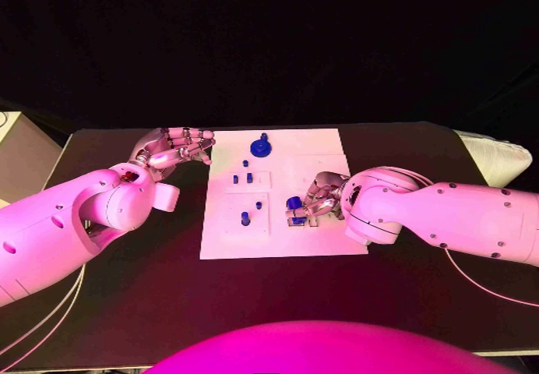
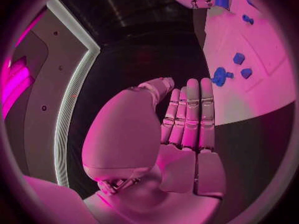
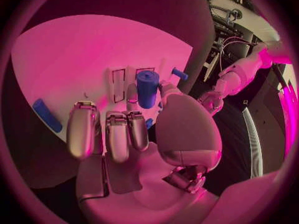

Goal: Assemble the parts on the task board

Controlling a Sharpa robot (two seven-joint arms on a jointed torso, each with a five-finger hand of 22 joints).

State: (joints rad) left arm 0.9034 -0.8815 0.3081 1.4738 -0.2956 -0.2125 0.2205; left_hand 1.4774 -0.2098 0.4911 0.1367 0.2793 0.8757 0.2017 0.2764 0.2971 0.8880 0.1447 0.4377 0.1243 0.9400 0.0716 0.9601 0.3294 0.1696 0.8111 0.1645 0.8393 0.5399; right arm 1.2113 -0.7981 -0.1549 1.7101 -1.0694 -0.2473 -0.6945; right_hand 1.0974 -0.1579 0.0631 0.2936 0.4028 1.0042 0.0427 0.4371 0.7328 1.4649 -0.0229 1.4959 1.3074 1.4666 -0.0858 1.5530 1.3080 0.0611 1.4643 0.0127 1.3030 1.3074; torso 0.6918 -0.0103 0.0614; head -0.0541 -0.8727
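Observation:
The white task board [image 1: 303, 160] lies mid-table with several small blue parts on it: a round knobbed piece [image 1: 261, 146] at its far end, short pegs [image 1: 243, 178] below it and another peg [image 1: 245, 220] nearer me. My right hand [image 1: 322, 199] hovers over the board's right side and pinches a blue cylinder [image 1: 294, 202] [image 3: 147, 87] between thumb and a finger, on its side just above the board [image 3: 74, 55]. My left hand [image 1: 174, 148] hangs beside the board's far left corner, holding nothing, its fingers [image 2: 190, 114] straight and side by side. The knobbed piece [image 2: 219, 76] lies ahead of them.
A further blue piece [image 1: 297, 221] sits under the right hand, and a flat blue bar [image 3: 47, 114] lies on the board near its fingers. A pale box [image 1: 17, 152] stands off the table's left edge and a white bundle [image 1: 494, 156] at the far right corner.

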